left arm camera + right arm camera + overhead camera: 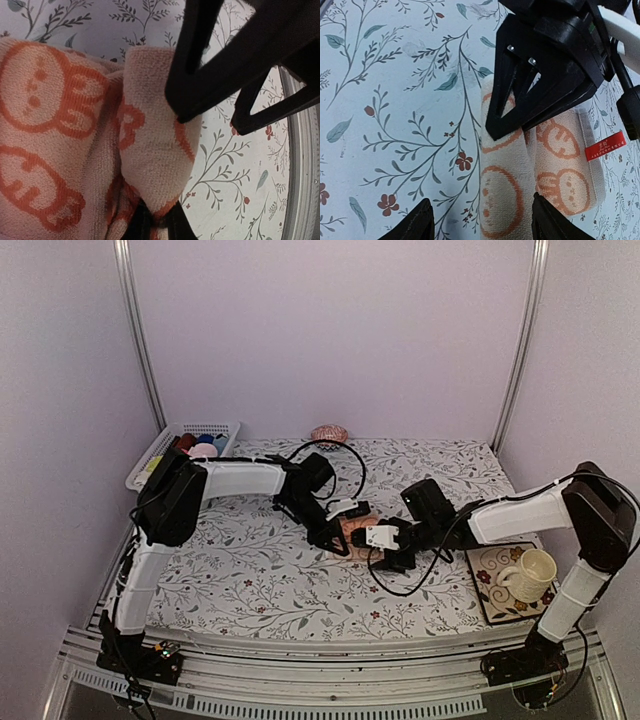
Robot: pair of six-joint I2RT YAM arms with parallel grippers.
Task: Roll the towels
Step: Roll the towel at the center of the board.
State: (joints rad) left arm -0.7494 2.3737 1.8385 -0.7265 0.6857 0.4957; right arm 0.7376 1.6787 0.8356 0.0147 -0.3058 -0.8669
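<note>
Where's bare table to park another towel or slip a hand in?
Free: near-left tabletop, between the left arm and towel; back-right corner beyond the right arm. Crowded: centre, where left gripper and right gripper meet; mug and mat fill near-right.

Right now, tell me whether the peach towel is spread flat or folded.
Folded: the peach towel lies in two thick side-by-side ridges, one fold pinched in the left hand.

The towel [506, 200] is peach with orange rabbit-face outlines and a red tag [605, 146]; the tablecloth [395, 100] is white with grey-green sprigs.
</note>
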